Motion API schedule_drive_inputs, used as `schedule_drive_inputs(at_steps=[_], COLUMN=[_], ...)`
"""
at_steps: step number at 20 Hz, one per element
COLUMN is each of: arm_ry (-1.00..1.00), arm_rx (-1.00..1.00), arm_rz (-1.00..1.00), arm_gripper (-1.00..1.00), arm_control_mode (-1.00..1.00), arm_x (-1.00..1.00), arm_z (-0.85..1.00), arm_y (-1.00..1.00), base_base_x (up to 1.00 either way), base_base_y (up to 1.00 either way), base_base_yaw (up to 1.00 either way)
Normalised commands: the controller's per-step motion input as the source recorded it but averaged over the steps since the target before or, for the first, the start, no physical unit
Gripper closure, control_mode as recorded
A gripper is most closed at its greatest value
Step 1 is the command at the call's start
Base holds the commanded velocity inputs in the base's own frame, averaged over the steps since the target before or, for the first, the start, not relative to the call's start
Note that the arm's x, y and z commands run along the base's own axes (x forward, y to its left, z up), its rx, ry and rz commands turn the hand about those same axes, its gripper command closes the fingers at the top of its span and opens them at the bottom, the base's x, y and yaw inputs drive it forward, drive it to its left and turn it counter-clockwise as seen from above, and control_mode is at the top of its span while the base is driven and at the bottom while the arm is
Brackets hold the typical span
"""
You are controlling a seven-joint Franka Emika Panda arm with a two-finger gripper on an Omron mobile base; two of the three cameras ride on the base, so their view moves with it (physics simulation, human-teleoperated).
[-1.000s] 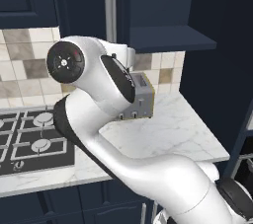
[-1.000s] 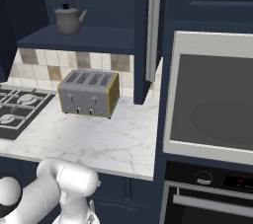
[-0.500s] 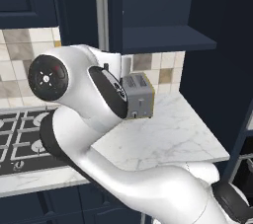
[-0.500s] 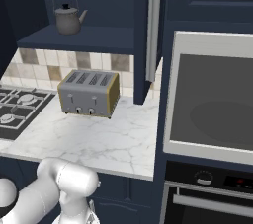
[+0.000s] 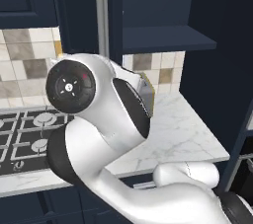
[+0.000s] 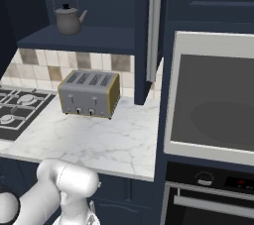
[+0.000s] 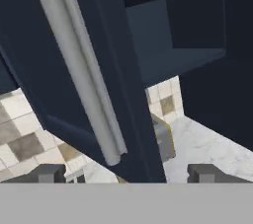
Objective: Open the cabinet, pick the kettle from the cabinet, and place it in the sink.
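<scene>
Right base view: the kettle [image 6: 68,16] is seen upright on the shelf of the opened cabinet [image 6: 141,35], above the toaster [image 6: 89,93] on the marble tabletop [image 6: 104,140]. The pincer [image 7: 127,172] is held spread, its fingertips [image 7: 48,172] wide apart before the door handle [image 7: 79,70].

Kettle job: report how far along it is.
Done: a cabinet door stands swung open edge-on, exposing the shelf. In hand: nothing; the gripper is open, fingertips either side of the door's silver handle. Left: the kettle sits on the shelf, ungrasped, and must go to the sink.
</scene>
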Motion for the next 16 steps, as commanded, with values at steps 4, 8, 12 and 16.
schedule_drive_inputs(at_steps=[4, 8, 12, 16], arm_ry=[0.01, -0.02, 0.02, 0.02], arm_rx=[0.52, 0.5, 0.43, 0.24], arm_rz=[0.18, 0.31, 0.21, 0.22], arm_gripper=[-1.0, -1.0, -1.0, -1.0], arm_control_mode=[-1.0, -1.0, -1.0, -1.0], arm_x=[-0.33, -0.35, -0.08, 0.0], arm_z=[0.0, 0.0, 0.0, 0.01], arm_y=[-0.46, -0.42, -0.42, -0.45], base_base_x=[0.0, 0.0, 0.0, 0.0], base_base_y=[0.0, 0.0, 0.0, 0.0], base_base_yaw=[0.0, 0.0, 0.0, 0.0])
